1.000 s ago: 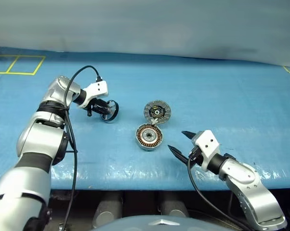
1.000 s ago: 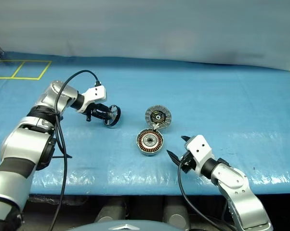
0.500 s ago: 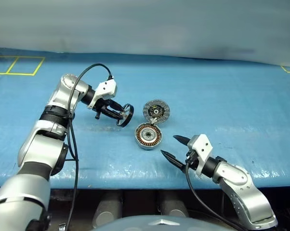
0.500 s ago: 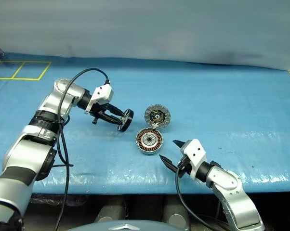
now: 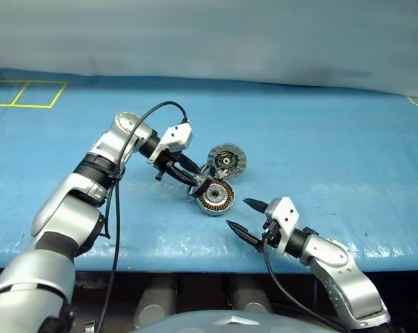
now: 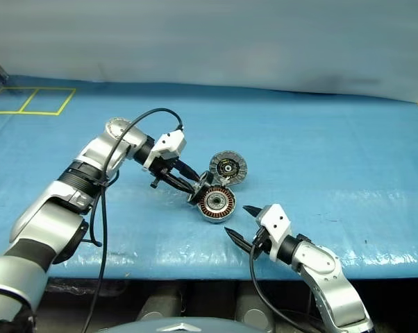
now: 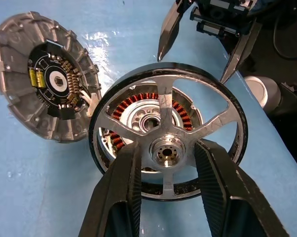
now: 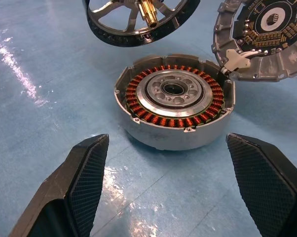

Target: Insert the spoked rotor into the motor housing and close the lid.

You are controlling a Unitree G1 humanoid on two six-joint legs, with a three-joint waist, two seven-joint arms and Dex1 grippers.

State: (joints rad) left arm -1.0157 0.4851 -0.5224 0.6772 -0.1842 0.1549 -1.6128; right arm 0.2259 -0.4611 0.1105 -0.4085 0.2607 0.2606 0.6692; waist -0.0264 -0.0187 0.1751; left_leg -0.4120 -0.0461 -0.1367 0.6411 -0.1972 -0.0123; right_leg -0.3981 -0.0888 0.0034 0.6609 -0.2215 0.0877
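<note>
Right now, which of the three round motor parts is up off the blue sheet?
The spoked rotor, held in the left gripper above the motor housing. The housing and the lid rest on the sheet.

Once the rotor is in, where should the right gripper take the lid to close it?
Probably the lid's outer rim on its far, raised edge, coming from above. It stands tilted open against the housing, dark face toward it, joined to it only by a short cable at the near edge; the right gripper is open.

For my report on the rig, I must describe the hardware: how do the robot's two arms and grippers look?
Both arms have silver-grey shells with black joint bands. A black cable loops along each arm to a white wrist block. The left gripper and the right gripper each have two black, tapering, pointed fingers with finely textured inner pads.
</note>
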